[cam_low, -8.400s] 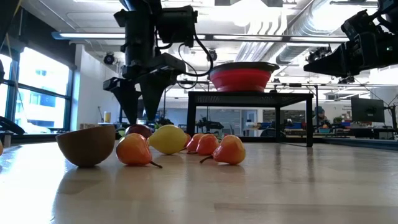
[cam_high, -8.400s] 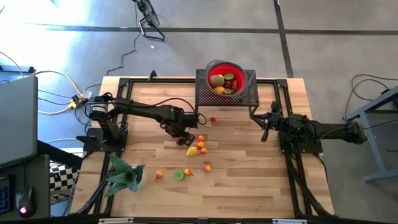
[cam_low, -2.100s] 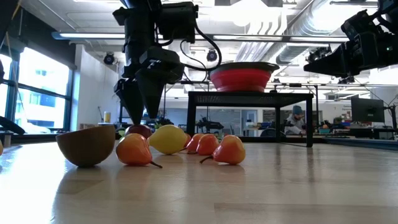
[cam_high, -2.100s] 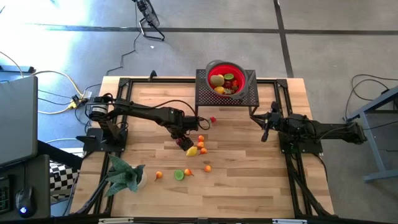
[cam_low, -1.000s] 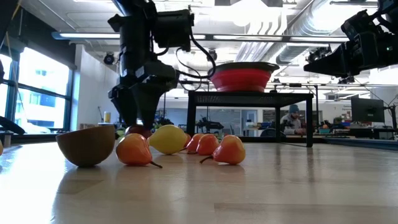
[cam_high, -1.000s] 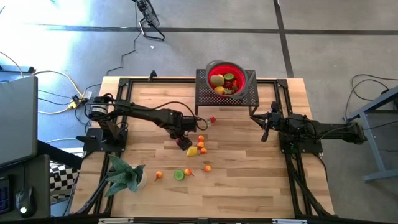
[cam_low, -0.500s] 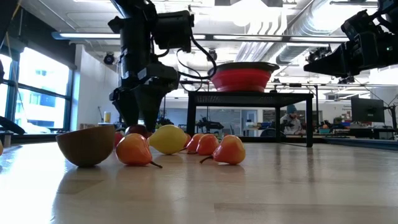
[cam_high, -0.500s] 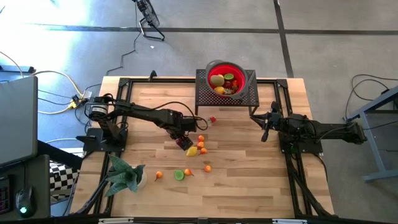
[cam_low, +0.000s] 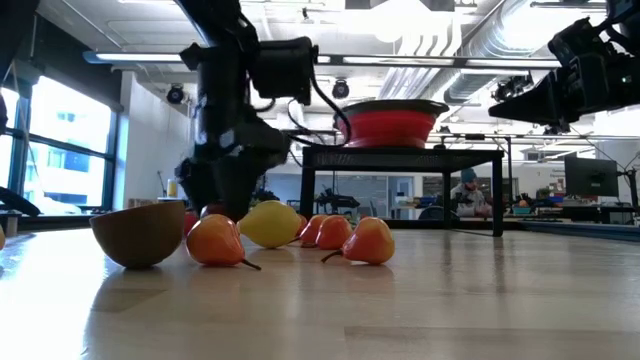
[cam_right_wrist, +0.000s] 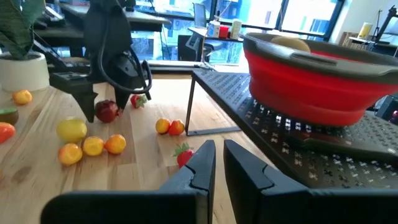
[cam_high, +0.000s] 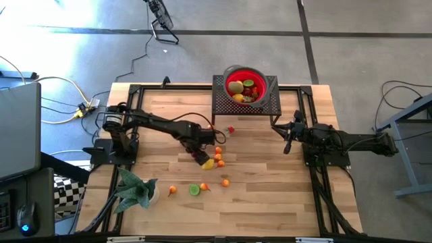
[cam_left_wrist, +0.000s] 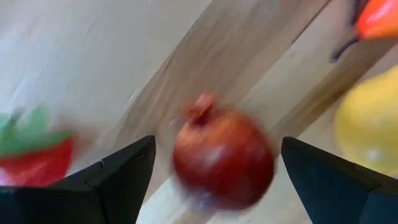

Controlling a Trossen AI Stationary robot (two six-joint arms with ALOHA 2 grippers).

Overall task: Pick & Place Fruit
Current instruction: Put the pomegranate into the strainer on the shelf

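A pale wooden surface (cam_high: 256,202) sits in a big open workshop, with a red bowl (cam_high: 243,86) up on a black mesh stand (cam_high: 270,106) at the far edge, already carrying several fruits. More fruit lies scattered mid-surface: small orange-red pears, a yellow lemon (cam_high: 208,164), a halved kiwi, a strawberry (cam_high: 231,129).

And the left end effector (cam_high: 200,156) has dropped! A second ago it hung above the cluster; now it is low over the surface, fingers straddling a dark-red pomegranate (cam_left_wrist: 222,157). That looks like the approach finished and the grasp about to start, so this fruit's pick is the step in hand.

Jaws are spread wide, one finger (cam_left_wrist: 121,171) either side of the pomegranate in the left wrist view, with a clear gap on both sides. Nothing gripped yet. Another strawberry (cam_left_wrist: 34,155) lies just beside one finger, the lemon just beyond the other, so closing could nudge a neighbour.

The right end effector (cam_high: 288,140) waits near the stand, fingers drawn nearly together and empty.
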